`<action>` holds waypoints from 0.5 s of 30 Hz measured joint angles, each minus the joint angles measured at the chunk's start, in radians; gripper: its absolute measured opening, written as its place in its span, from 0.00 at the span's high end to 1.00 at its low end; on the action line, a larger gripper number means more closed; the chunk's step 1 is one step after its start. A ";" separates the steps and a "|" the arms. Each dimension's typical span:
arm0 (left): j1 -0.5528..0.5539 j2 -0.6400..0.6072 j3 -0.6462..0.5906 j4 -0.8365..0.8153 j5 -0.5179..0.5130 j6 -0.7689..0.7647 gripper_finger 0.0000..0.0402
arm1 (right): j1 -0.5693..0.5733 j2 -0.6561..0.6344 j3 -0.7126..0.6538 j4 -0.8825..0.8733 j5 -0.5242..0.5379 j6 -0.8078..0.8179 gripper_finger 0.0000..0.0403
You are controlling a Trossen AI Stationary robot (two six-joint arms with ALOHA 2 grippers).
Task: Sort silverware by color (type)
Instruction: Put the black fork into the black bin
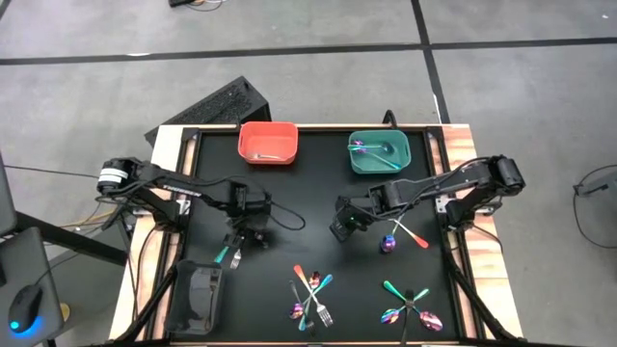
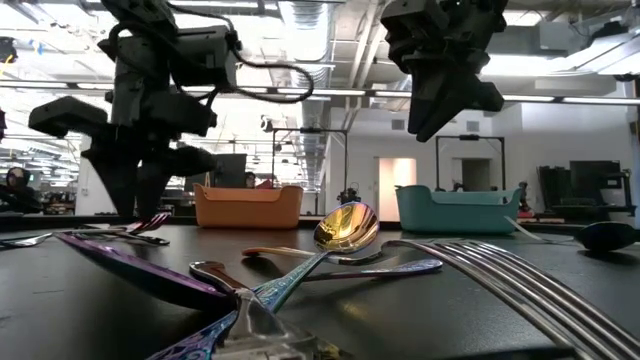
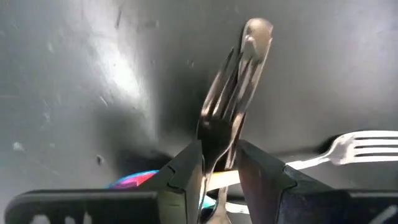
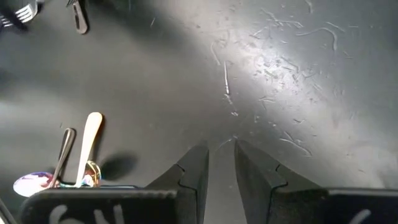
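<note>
Left claw [image 3: 217, 171] is partly open around a dark fork [image 3: 233, 99], its two fingers nearly together with the thin handle loose between them and the tines pointing away from the wrist; in the high view this claw [image 1: 241, 243] sits low over the black table [image 1: 289, 217] near its left side, just above a teal-handled fork [image 1: 234, 256] that lies flat there. Right claw [image 4: 219, 165] hangs nearer the middle of the table [image 1: 349, 220], fingers narrowly apart with nothing between them, bare table surface showing through the gap. Behind them stand a red bin [image 1: 268, 142] holding a silver piece and a teal bin [image 1: 379, 151] with a rainbow piece in it; a black bin [image 1: 198, 299] sits at the near left corner. Loose silverware is still heaped in two clusters at the near edge [image 1: 311, 297] [image 1: 410, 306], and a purple spoon [image 1: 388, 244] lies beside the right arm. The step in hand looks like reaching down to grasp the dark fork; next it likely needs carrying to the black bin close by and releasing there, without dragging the teal-handled fork along.
</note>
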 joint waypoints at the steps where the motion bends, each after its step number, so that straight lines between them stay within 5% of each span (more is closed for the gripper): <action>1: 0.001 0.000 -0.015 0.013 -0.002 -0.003 0.78 | 0.000 0.000 0.000 0.000 0.000 -0.002 0.76; 9: 0.002 -0.006 -0.081 0.061 -0.041 -0.087 0.80 | 0.010 0.000 0.000 0.000 0.000 -0.002 0.76; 15: 0.001 -0.008 -0.033 0.022 -0.052 -0.110 0.94 | -0.001 0.000 0.000 0.001 0.000 -0.019 0.76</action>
